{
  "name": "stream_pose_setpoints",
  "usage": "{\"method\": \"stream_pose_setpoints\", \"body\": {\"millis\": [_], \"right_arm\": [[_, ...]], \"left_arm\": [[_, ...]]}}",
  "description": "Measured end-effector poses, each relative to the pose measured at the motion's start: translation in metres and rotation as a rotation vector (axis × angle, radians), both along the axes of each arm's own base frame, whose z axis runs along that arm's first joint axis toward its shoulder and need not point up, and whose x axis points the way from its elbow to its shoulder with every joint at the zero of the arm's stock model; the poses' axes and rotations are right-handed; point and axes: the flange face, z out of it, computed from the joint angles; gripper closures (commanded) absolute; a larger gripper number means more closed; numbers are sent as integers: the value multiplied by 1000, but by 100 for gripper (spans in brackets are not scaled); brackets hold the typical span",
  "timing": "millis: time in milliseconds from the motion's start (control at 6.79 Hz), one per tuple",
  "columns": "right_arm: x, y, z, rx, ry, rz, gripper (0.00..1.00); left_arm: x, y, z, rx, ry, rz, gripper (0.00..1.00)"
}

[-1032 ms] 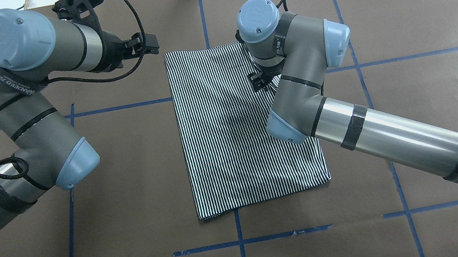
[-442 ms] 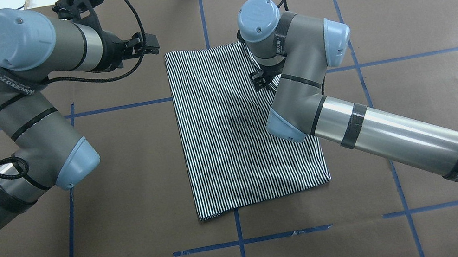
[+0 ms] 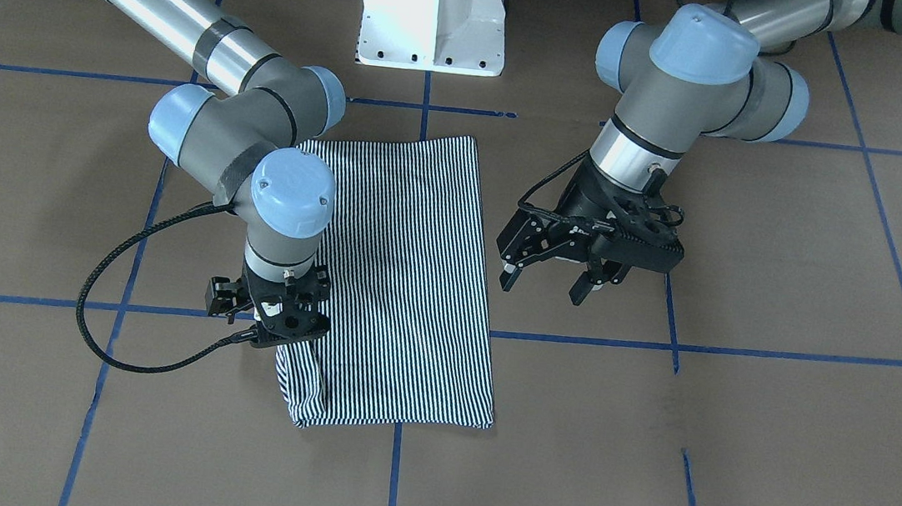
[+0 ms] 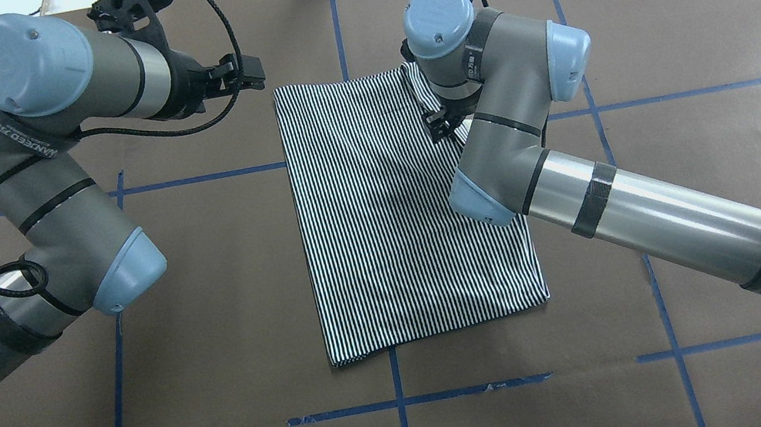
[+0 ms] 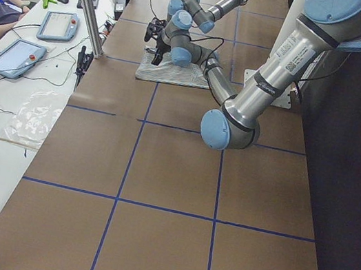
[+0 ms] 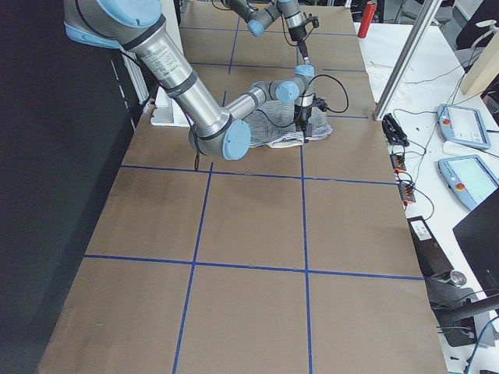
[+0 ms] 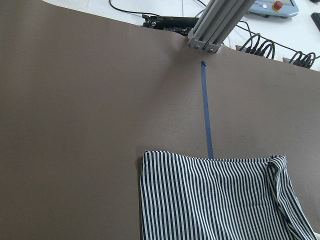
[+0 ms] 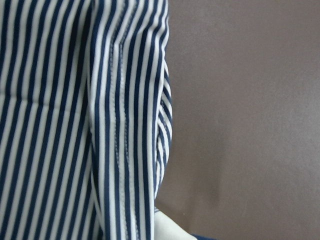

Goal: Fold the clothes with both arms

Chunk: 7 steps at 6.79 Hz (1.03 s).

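One shirt, folded to a rectangle, on counter. Right arm: jaws low at shirt's far right edge, grip not discernible. Left arm: jaws apart, hovering beside far left corner. Advice: pinch all layers, both corners, lift level.

From where I stand: one striped shirt, one desk, two robot arms, two pincers, one white base, two tablets.
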Motion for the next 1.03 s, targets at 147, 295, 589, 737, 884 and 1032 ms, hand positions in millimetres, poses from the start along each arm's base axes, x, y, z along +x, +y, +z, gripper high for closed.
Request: {"method": "stream_pose_setpoints", "body": {"millis": [147,295,589,737,884,1032], "right_arm": [[5,-4,2,1,4,2,0],[11,-9,4,2,7,2,0],[40,-27,25,10,35,-13,0],[68,-43,44,23,56,-33,0],[87,-56,48,39,62,-44,0],[91,-63,33,51,49,-35,0]], "left_arm": [[0,0,0,-2,0,0,0],[1,0,0,-3,1,0,0],[1,0,-1,-2,3,0,0],[1,0,-1,-2,3,-1,0],[1,0,-1,-2,3,0,0],[0,0,-1,-2,3,0,0]]}}
